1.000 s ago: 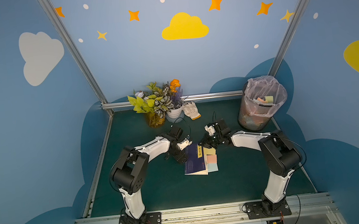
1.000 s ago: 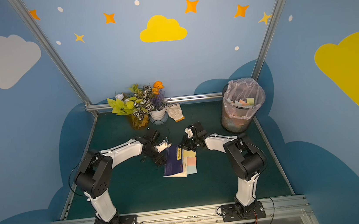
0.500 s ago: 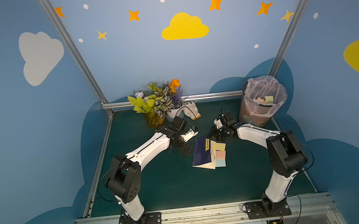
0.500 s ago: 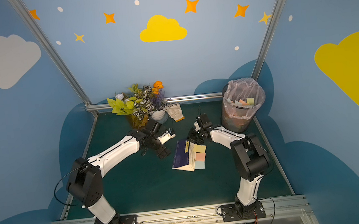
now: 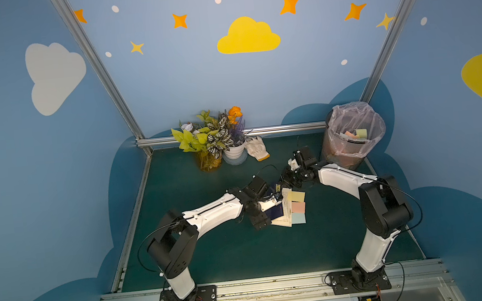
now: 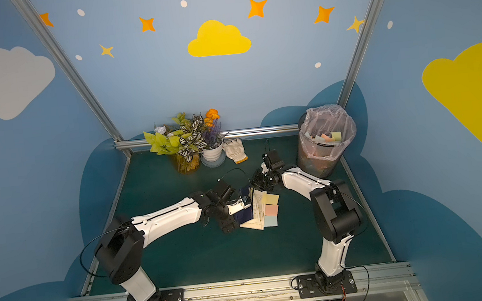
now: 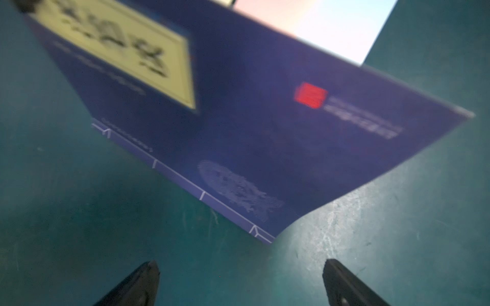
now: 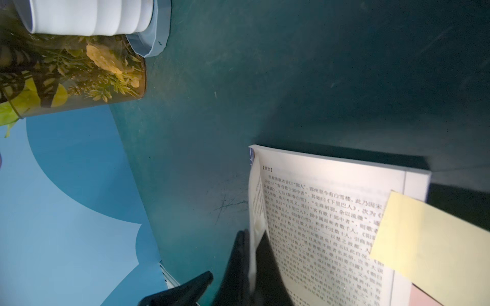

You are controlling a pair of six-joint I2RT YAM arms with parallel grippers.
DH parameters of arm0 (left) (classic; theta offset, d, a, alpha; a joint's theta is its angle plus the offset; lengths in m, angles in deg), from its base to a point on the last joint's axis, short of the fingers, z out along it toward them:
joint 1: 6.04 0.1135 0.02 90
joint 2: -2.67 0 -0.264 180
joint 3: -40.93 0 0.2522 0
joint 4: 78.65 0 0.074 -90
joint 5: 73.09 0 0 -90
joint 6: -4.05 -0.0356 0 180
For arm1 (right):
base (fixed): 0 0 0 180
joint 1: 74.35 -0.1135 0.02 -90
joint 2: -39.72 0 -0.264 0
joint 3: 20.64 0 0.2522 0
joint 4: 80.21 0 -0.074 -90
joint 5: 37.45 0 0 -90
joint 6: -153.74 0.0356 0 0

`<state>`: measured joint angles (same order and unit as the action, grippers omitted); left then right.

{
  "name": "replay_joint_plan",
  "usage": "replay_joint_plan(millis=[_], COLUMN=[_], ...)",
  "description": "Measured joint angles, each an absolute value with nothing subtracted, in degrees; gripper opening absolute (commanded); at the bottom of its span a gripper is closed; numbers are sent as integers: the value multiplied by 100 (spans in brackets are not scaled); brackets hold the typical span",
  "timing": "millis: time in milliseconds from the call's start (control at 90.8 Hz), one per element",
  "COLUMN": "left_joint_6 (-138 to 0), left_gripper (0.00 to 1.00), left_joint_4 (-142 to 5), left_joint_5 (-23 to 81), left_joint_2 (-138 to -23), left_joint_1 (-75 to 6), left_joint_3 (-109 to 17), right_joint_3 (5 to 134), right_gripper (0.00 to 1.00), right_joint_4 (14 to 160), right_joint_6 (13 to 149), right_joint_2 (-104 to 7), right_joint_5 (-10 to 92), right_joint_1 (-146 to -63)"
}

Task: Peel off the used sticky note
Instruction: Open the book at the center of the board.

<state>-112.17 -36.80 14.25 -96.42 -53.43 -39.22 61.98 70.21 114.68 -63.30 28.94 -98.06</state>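
An open book (image 5: 286, 213) lies on the green mat, its blue cover (image 7: 265, 127) raised on the left. Three sticky notes stick out past the page's right edge: yellow (image 5: 296, 196), pink (image 5: 298, 207) and pale blue (image 5: 298, 218). No writing shows on them, so I cannot tell which is the used sticky note. My right gripper (image 8: 250, 239) is shut on the lifted cover (image 8: 256, 201) at the book's far end, also seen in a top view (image 6: 260, 182). My left gripper (image 7: 241, 266) stands open and empty just off the cover's spine corner, low over the mat (image 5: 270, 212).
A lined waste bin (image 5: 352, 136) holding discarded notes stands at the back right, close behind my right arm. At the back centre are a white flower pot (image 5: 234, 153), a glass vase (image 8: 79, 79) and a white glove (image 5: 258, 151).
The book has shifted a little to the right. My left arm swung out toward the back, then returned to the cover's left side. The right gripper stayed shut on the cover.
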Motion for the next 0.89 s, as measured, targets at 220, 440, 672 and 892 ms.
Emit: replay_joint_plan(millis=[220, 440, 672, 892], left_joint_6=[-11254, -11272, -11363, -11409], left_gripper=[100, 100, 100, 100], left_joint_4=[-4388, -4960, -5282, -5590], left_joint_5=[982, 654, 402, 160], left_joint_2=[-9718, -9867, -9865, -9871], left_joint_1=[-5649, -5759, -5780, -5780], left_joint_3=[-3845, -3714, -3198, -3052], right_joint_3=[6257, 6257, 6257, 6257], right_gripper=[0, 0, 0, 0], right_joint_4=[7013, 7021, 7063, 7085], right_joint_6=[11634, 11779, 11901, 11914], right_joint_2=[-6389, -6405, -6440, -6457], right_joint_5=[2863, 2780, 2673, 2614], right_joint_1=[-9795, -9740, -9642, -9629])
